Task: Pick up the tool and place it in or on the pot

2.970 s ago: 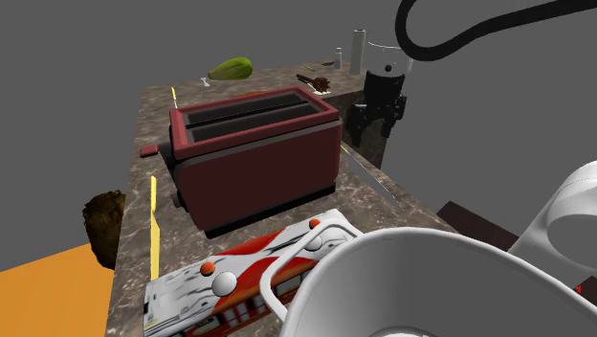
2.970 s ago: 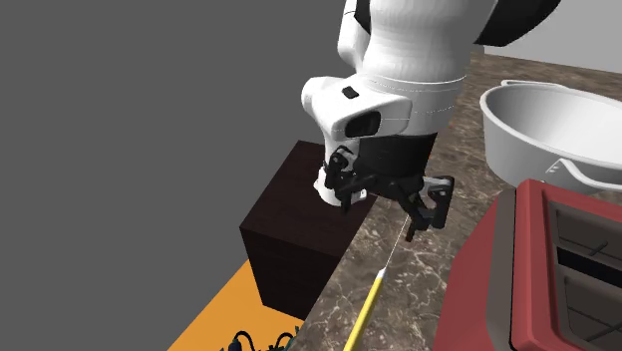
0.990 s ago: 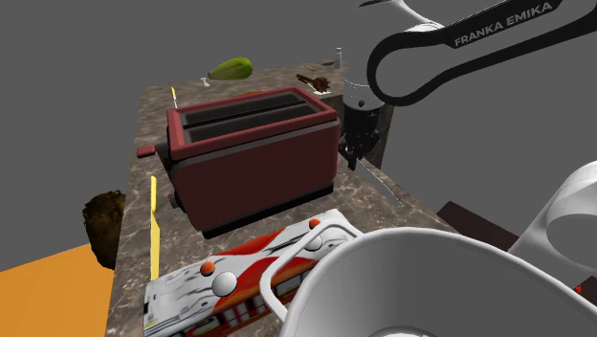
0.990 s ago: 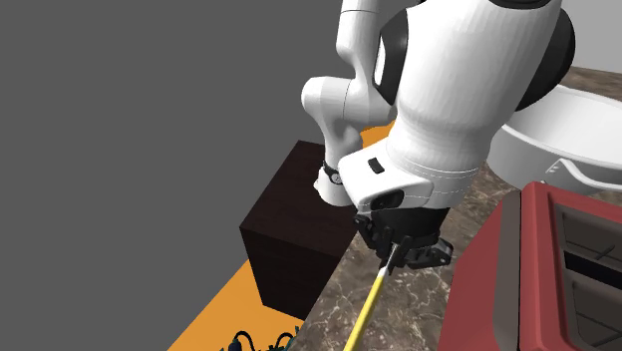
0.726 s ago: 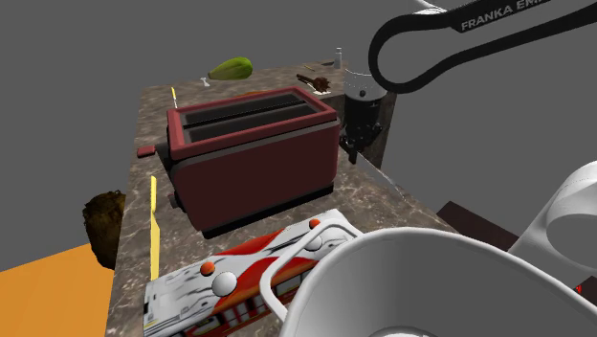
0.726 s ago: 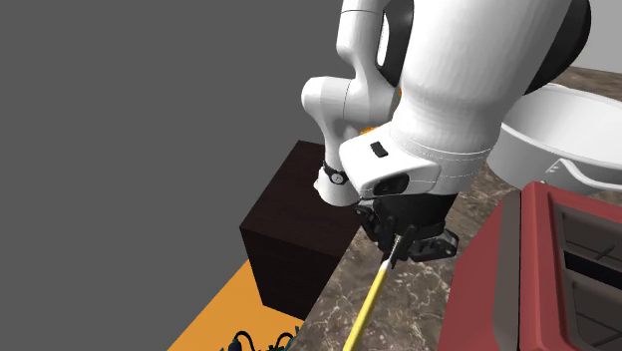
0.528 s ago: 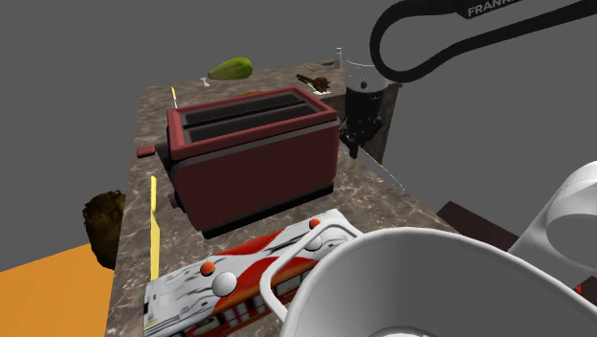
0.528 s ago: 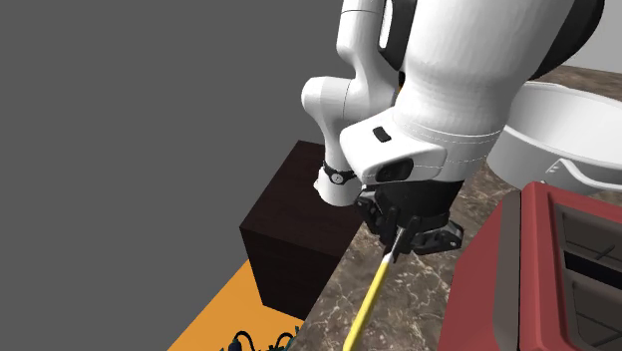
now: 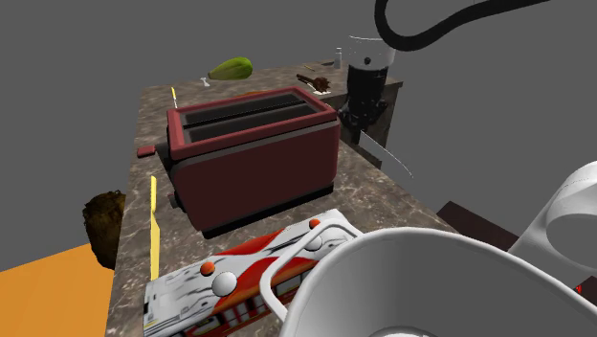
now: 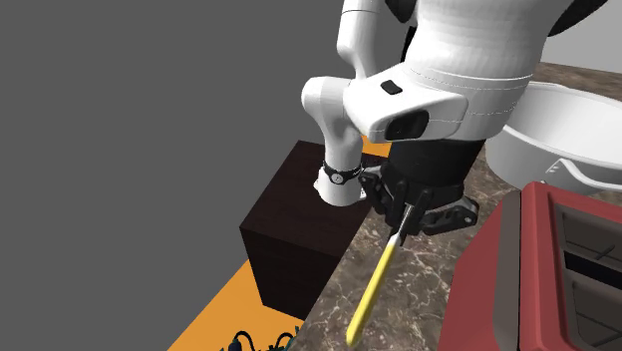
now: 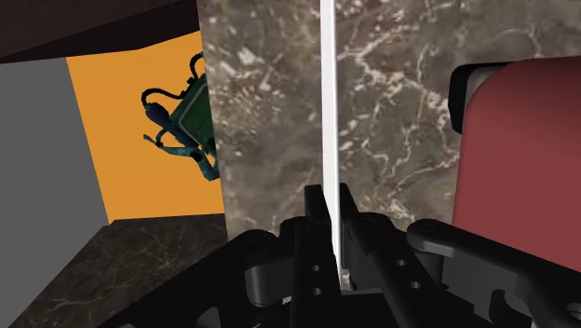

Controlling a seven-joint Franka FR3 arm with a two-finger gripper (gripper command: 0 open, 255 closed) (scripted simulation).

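Lifted off the brown marbled counter [image 9: 378, 196] since half a second ago, the knife [image 10: 374, 284] now hangs tilted beside the dark red toaster [image 9: 254, 153]. The black gripper [image 10: 409, 214] clenches its thin pale blade, and in the wrist view the fingers [image 11: 307, 247] pinch it edge-on. Its slim yellow handle slants down, clear of the stone. The big, round white pot [image 9: 431, 278] stands well apart, its smooth inner wall bare.

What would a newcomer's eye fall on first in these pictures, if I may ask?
First, the black gripper, shut on a long, thin yellow-and-white tool that slants over the marbled counter near its edge. Next come the dark red toaster at the shoulder view's middle and the big white pot at its lower right.
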